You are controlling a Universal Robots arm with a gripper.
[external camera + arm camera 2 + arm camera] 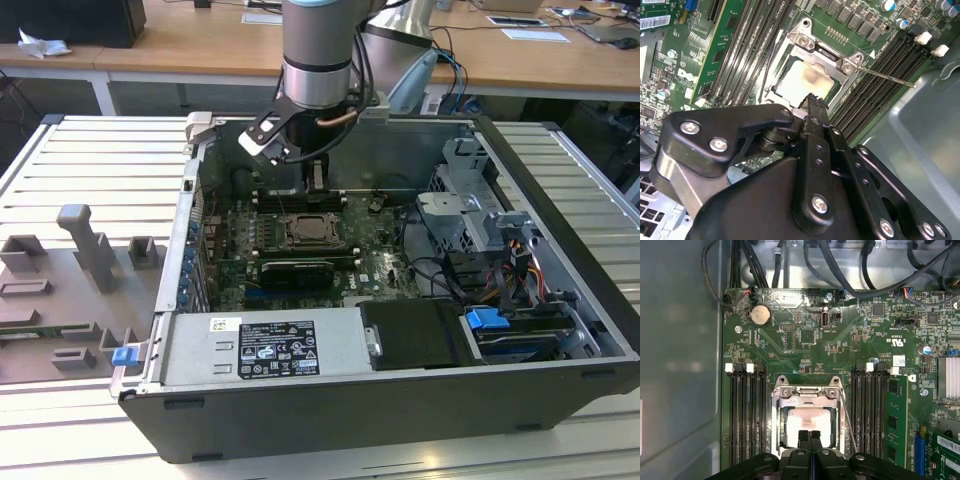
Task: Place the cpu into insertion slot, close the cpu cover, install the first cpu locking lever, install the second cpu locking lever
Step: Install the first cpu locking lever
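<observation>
The gripper [810, 440], fingers clenched together on nothing, hangs directly above the cpu [807, 421]. The cpu lies flat in the insertion slot [775, 437], with the cpu cover [807, 394] lowered around it. One locking lever [890, 78] appears unlatched, its long axis beside the memory slots [867, 410]. The motherboard [790, 340] lies level, and the case wall [680, 365] stands near.
</observation>
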